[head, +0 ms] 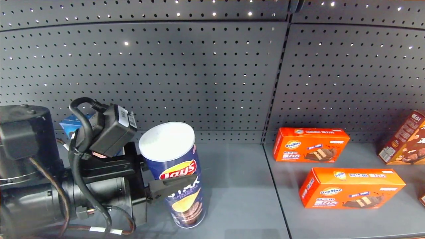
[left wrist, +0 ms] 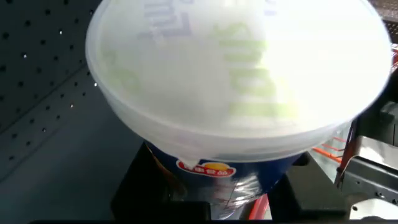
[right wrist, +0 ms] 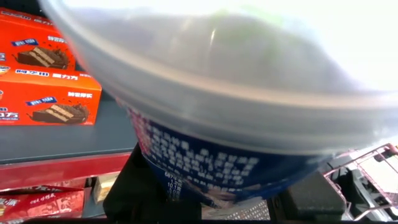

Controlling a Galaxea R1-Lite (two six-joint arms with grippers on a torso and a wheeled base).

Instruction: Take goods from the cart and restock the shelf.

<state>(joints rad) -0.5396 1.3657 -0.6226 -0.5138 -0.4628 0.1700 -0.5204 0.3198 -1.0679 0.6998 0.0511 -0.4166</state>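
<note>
A tall blue chips can (head: 176, 172) with a white lid stands on the grey shelf (head: 239, 186), leaning slightly. My left gripper (head: 169, 176) is shut on its middle, one finger across the front. The left wrist view looks down on that can's lid (left wrist: 249, 93), with the left gripper (left wrist: 217, 199) below it. In the right wrist view a second blue chips can (right wrist: 205, 168) sits between the dark fingers of my right gripper (right wrist: 217, 199), which is shut on it, in front of the shelf edge.
Two orange snack boxes (head: 310, 145) (head: 352, 187) lie on the shelf's right section, with a brown box (head: 403, 141) leaning at the far right. A small blue box (head: 71, 124) stands behind my left arm. The pegboard wall (head: 199, 73) closes the back. The wire cart (right wrist: 367, 174) is beside the right gripper.
</note>
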